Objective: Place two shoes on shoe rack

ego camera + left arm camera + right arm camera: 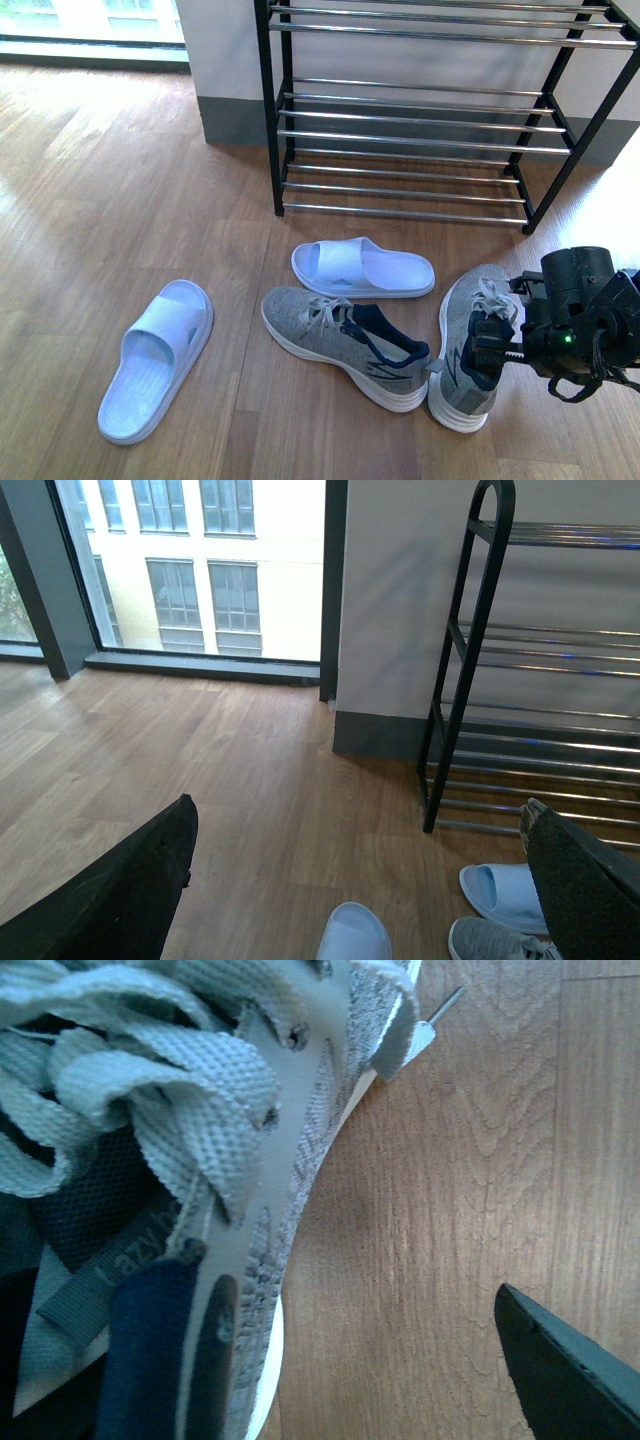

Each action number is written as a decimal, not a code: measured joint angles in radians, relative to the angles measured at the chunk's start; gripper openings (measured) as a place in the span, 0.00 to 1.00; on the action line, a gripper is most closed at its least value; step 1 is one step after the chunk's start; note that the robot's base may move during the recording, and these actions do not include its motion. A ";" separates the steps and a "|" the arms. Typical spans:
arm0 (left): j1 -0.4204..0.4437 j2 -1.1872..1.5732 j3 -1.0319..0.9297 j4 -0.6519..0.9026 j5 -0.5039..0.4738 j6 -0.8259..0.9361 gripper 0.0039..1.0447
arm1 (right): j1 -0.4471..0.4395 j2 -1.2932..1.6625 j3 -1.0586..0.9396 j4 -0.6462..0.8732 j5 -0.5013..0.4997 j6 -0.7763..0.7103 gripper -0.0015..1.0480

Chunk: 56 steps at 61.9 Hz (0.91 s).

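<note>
1. The right claw [497, 352] hangs low over the heel end of the nearer grey sneaker [468, 345], at its navy-lined opening. In the right wrist view its jaws are spread wide. One finger [565, 1370] is out over bare floor [100, 200], clear of the shoe's side wall, and the laces and the shoe's side fill the left half of the picture. It holds nothing.
2. The left claw [357, 815] shows only in its own wrist view. Its jaws are wide apart with nothing between them, well above the floor and facing the shoe rack [270, 120].
3. The nearer sneaker stands on its sole, with its long axis running almost straight away from the robot and its toe towards the rack.
4. The second sneaker [340, 340] lies diagonally, toe pointing left and away. Its heel is just beside the first shoe's heel.
5. A pale slipper [362, 268] lies between the sneakers and the rack, and another slipper [158, 358] is well off to the left.
6. The rack's chrome shelves are bare, and there is open floor in front of its right half.
</note>
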<state>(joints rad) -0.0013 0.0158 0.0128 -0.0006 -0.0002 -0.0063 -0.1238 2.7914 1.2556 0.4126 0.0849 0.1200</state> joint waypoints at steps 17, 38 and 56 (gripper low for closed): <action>0.000 0.000 0.000 0.000 0.000 0.000 0.91 | -0.001 0.004 -0.014 0.022 -0.060 0.016 0.34; 0.000 0.000 0.000 0.000 0.000 0.000 0.91 | 0.010 -0.079 -0.183 0.111 -0.111 0.046 0.02; 0.000 0.000 0.000 0.000 0.000 0.000 0.91 | -0.034 -0.433 -0.505 0.216 -0.201 0.023 0.02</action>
<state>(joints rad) -0.0013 0.0158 0.0128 -0.0002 0.0002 -0.0063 -0.1581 2.3581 0.7502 0.6285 -0.1158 0.1425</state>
